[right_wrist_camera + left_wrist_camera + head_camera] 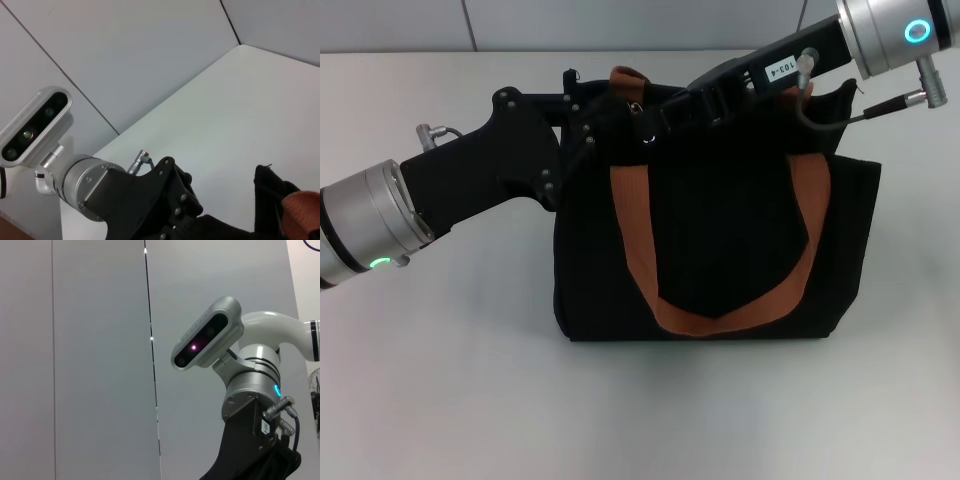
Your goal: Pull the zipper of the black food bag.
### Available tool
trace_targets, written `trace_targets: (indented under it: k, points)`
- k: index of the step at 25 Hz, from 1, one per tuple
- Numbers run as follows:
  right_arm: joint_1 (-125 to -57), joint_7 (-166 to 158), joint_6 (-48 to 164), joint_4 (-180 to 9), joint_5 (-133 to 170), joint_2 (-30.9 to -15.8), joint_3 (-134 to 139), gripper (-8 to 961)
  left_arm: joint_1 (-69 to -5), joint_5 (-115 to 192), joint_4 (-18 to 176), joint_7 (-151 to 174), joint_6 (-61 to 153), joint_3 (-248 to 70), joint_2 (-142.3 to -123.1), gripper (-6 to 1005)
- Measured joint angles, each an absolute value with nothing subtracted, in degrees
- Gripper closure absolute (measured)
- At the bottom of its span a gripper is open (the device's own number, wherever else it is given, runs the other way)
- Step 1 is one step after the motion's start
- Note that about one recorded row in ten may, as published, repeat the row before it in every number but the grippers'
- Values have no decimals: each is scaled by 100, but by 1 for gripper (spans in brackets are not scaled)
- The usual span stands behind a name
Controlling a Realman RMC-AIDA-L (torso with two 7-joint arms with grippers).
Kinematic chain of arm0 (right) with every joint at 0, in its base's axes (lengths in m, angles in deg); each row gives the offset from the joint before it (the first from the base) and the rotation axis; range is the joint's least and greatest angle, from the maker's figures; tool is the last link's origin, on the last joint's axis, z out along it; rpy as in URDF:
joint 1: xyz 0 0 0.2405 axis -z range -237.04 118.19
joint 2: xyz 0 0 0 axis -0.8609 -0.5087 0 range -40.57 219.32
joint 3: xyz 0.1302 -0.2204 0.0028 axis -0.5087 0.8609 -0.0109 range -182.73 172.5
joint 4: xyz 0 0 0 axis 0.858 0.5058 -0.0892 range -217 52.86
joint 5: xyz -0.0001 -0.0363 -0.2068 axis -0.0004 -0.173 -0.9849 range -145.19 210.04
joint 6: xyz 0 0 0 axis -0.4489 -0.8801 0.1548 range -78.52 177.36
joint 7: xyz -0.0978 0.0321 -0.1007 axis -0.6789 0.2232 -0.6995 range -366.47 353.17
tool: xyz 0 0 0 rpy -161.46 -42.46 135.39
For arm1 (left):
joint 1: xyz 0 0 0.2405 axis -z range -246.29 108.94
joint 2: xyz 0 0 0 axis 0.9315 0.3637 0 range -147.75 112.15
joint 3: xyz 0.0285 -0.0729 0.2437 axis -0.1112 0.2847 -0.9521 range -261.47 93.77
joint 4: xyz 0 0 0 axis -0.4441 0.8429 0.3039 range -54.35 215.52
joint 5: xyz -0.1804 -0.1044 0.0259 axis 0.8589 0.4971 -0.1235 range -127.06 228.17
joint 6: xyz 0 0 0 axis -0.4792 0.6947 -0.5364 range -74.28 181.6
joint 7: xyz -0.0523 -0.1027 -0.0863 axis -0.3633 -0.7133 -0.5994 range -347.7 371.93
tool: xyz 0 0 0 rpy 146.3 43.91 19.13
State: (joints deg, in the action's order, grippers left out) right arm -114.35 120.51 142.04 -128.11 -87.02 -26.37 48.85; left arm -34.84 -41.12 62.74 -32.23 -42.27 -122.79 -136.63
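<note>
Nearest to us lay bare white tabletop [470, 400], and just behind it stood the black food bag [720, 250], upright, its front face toward us and an orange-brown strap [720, 315] hanging in a loop down that face. At the bag's top edge, near its left corner, we saw a small silver glint that we took for the zipper [647, 138], though it was too small to make out clearly. The left gripper [582, 125] was pressed against the bag's upper left corner, close beside that glint; black on black, its fingers were hidden, so we could not tell whether they were spread or pinching anything. From there its dark body ran out to a silver wrist with a green light at the left edge of the head view. The right gripper [665, 108] reached in from the upper right along the bag's top edge, ending near a second orange-brown strap [625, 78] that stood up behind; its fingers, too, we could not make out. In the right wrist view we saw the left arm's wrist and camera above the bag's corner [272, 187].
</note>
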Motion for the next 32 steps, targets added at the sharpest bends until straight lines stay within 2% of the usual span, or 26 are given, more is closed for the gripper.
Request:
trace_targets:
  k: [5, 18, 32]
  points:
    - [-11442, 12052, 14189, -12831, -8718, -2637, 4917, 954, -3484, -4113, 6269, -3231, -4227, -12278, -13655, 966]
    - [-11347, 12479, 14032, -13104, -9149, -2635, 4864, 954, -3556, -3985, 6243, -3229, -4234, -12279, -13640, 965]
    - [-10542, 13647, 14438, -14926, -10069, -2653, 4828, 955, -3697, -3955, 6186, -3201, -4215, -12075, -13614, 965]
